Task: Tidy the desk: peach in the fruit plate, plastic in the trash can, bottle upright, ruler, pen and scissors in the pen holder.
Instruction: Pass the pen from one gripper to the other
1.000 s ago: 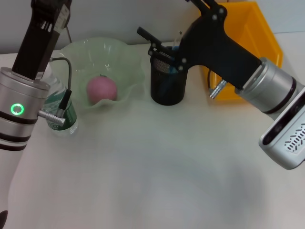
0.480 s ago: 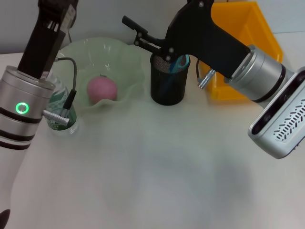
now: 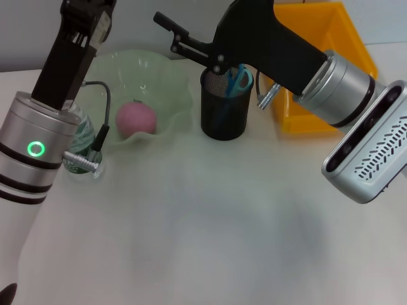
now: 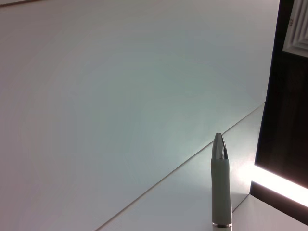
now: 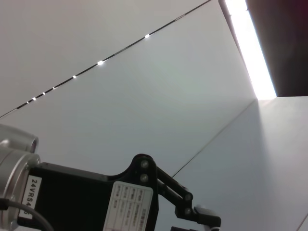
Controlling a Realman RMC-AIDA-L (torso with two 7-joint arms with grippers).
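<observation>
Left arm (image 3: 60,95) raised at left — right arm (image 3: 299,60) stretched across, wrist high.

Left arm covers most of the bottle (image 3: 81,149), and its gripper runs off the top edge. Pen (image 4: 220,187) is cut off at the bottom. Can't see what else is in the pen holder (image 3: 223,111) besides scissors (image 3: 239,79).

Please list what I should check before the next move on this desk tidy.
1. Peach in fruit plate: ok.
2. Scissors in pen holder: ok.
3. Pen in holder: not ok, held aloft at the left wrist.
4. Bottle upright: cannot tell, the left arm hides most of it.
5. Right pincer open and empty, above the plate's rim: ok.
6. Plastic in trash can: cannot tell.
</observation>
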